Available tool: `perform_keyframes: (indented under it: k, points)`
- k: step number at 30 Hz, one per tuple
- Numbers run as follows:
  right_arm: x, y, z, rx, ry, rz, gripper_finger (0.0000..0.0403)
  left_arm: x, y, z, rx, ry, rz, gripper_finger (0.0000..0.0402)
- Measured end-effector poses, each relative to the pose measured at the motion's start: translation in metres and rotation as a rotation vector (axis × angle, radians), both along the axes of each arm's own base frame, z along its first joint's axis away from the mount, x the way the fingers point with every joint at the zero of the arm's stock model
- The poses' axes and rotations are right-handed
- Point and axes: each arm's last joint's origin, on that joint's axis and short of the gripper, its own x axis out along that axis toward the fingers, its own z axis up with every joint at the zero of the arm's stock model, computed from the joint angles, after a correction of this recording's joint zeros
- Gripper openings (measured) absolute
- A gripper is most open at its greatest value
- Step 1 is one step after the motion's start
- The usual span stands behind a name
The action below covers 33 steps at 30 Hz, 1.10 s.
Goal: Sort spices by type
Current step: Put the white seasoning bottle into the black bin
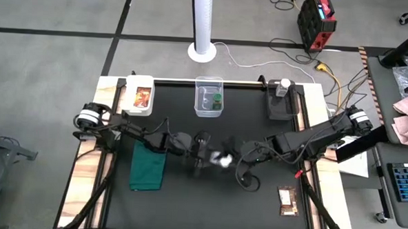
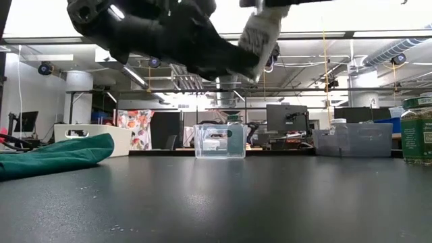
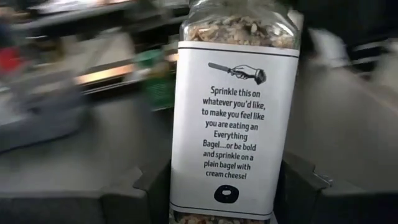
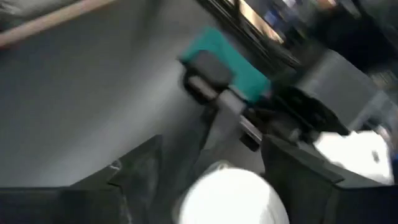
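Note:
A clear jar (image 1: 221, 159) of seeds with a white label and white lid is held in the air above mid-table between both grippers, which meet there. My left gripper (image 1: 203, 154) comes from the left and my right gripper (image 1: 233, 156) from the right, each shut on it. In the low view the jar (image 2: 260, 37) hangs high and tilted. A second white-lidded jar (image 1: 284, 87) stands in the dark bin. One green-lidded jar (image 1: 217, 100) sits in the clear box, and another (image 2: 417, 131) stands at the right in the low view. One packet (image 1: 143, 96) lies in the white bin, one (image 1: 288, 201) on the mat. My left gripper (image 3: 227, 180) pinches the jar's labelled body (image 3: 186, 186) between its two fingers, one on each side, coming level from the table's left. The jar is lifted clear of the table. My right gripper (image 4: 211, 140) has the jar's white lid (image 4: 230, 196) between its two fingers, coming from the table's right. The jar's body is hidden behind the lid in this view.
The dark green cloth (image 1: 148, 165) lies folded on the mat left of centre, under the left arm. The white bin (image 1: 130, 97), the clear box (image 1: 199, 104) and the dark bin (image 1: 273, 107) line the far edge. The near half of the mat is mostly bare.

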Motion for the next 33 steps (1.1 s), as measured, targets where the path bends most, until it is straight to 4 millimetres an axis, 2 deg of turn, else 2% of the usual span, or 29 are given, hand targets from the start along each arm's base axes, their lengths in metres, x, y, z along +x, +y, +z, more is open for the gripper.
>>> perform_keyframes:
  k: [6, 13, 19, 28, 33]
  points:
    - [-0.002, -0.005, 0.003, 0.027, -0.017, -0.196, 0.0294, 0.000, 0.004, 0.000, 0.096, -0.010, 0.237, 0.0183]
    - [-0.016, -0.014, 0.021, 0.139, -0.089, -0.456, 0.0309, -0.002, 0.011, 0.001, 0.183, -0.010, 0.467, 0.0183]
    - [-0.028, -0.021, 0.022, 0.136, -0.060, -0.592, 0.0295, -0.002, 0.010, 0.001, 0.189, -0.011, 0.471, 0.0183]
    - [-0.025, -0.023, 0.018, 0.136, -0.043, -0.613, 0.0264, 0.000, 0.006, 0.005, 0.169, -0.031, 0.417, 0.0183]
    - [-0.023, -0.027, 0.015, 0.159, -0.032, -0.650, 0.0273, 0.003, 0.005, 0.010, 0.162, -0.049, 0.418, 0.0183]
